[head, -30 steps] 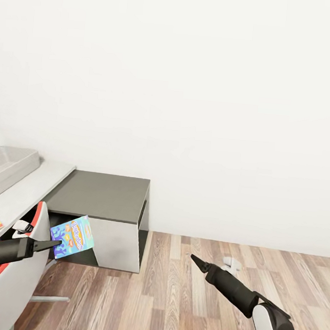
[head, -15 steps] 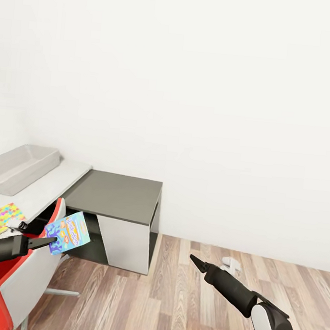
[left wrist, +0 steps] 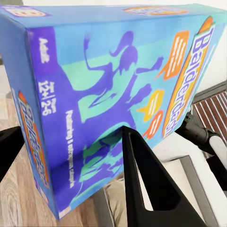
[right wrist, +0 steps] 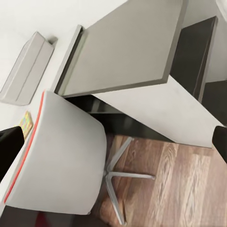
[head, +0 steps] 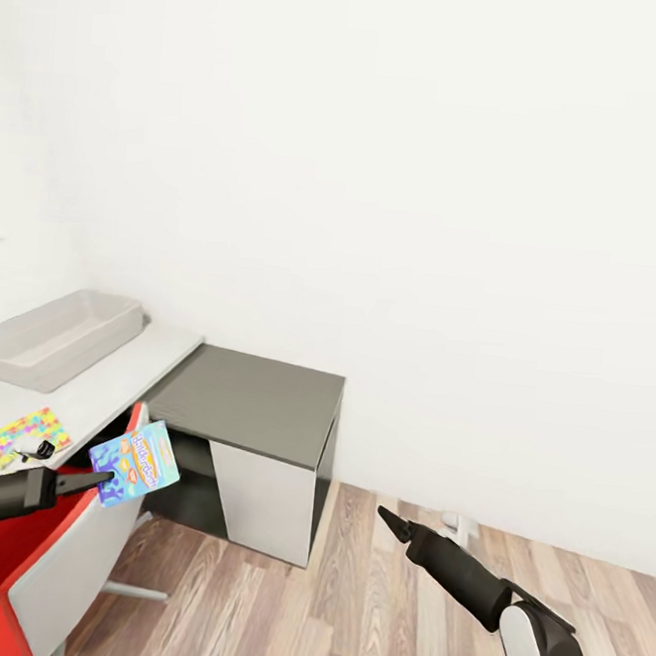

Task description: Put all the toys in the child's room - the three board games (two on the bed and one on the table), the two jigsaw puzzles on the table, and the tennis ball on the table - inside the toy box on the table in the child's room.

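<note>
Left jaws point(head: 104, 476) grip the blue board game point(head: 135, 462) over the red chair point(head: 44, 562)

At the left of the frame the light grey bench point(head: 115, 379) carries the shallow grey toy box point(head: 54, 336) towards its far end and one multicolour jigsaw puzzle point(head: 15, 432) nearer. Beside it stands a lower dark grey cabinet point(head: 252, 401) on the wood-plank floor point(head: 343, 608).

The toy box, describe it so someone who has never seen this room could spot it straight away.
Find the long light grey table against the white wall, beside the lower dark grey cabinet. At its far end sits the toy box: a shallow, pale grey rectangular bin with sloped sides. Unlike the flat multicoloured jigsaw puzzle nearer the red chair, it is plain, open-topped and much larger.
</note>
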Available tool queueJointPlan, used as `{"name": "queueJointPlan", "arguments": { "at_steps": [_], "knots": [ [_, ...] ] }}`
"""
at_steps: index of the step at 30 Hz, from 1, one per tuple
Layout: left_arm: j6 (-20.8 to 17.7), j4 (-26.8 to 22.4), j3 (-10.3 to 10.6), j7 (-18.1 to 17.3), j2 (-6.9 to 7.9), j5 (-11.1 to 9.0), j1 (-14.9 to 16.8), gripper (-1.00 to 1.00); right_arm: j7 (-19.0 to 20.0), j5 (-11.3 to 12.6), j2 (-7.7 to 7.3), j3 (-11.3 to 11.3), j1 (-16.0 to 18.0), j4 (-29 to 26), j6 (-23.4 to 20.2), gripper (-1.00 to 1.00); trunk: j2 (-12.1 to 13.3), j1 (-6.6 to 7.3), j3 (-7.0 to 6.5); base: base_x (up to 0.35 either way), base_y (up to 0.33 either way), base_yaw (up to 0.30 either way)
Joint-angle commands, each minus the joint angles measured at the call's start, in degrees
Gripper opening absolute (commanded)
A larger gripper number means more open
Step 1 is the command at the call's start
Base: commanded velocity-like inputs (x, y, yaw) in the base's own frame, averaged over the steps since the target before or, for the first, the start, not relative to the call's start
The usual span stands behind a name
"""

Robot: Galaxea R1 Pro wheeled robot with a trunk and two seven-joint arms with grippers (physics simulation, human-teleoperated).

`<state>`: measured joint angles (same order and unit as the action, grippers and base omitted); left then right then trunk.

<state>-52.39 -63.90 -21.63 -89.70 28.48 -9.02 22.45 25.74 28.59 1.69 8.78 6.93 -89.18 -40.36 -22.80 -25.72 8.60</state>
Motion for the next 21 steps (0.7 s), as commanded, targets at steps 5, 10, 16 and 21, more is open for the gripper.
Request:
{"name": "queueJointPlan", "arguments": {
  "at_steps": [5, 10, 16, 21],
  "knots": [
    [-0.5, 0.0, 0.0, -0.3, 0.00, 0.0, 0.0, -1.00, 0.1, 0.2, 0.07, 0.2, 0.0, 0.0, -0.5, 1.00, -0.1, -0.07, 0.11, 0.328, 0.000, 0.005],
    [-0.4, 0.0, 0.0, -0.3, 0.00, 0.0, 0.0, -1.00, 0.1, 0.1, 0.06, 0.2, 0.0, -0.1, -0.4, 1.00, -0.1, -0.07, 0.10, 0.330, 0.000, 0.009],
    [-0.4, 0.0, 0.0, -0.3, -0.04, 0.0, 0.0, -1.00, 0.0, 0.1, 0.14, 0.1, 0.1, -0.1, -0.4, 1.00, -0.1, -0.07, -0.10, 0.330, 0.000, 0.161],
    [-0.4, 0.0, 0.0, -0.3, -0.06, 0.0, 0.0, -1.00, 0.0, 0.1, 0.14, 0.1, 0.0, -0.1, -0.4, 1.00, -0.1, -0.07, -0.34, 0.326, -0.042, 0.230]
  ]
}}
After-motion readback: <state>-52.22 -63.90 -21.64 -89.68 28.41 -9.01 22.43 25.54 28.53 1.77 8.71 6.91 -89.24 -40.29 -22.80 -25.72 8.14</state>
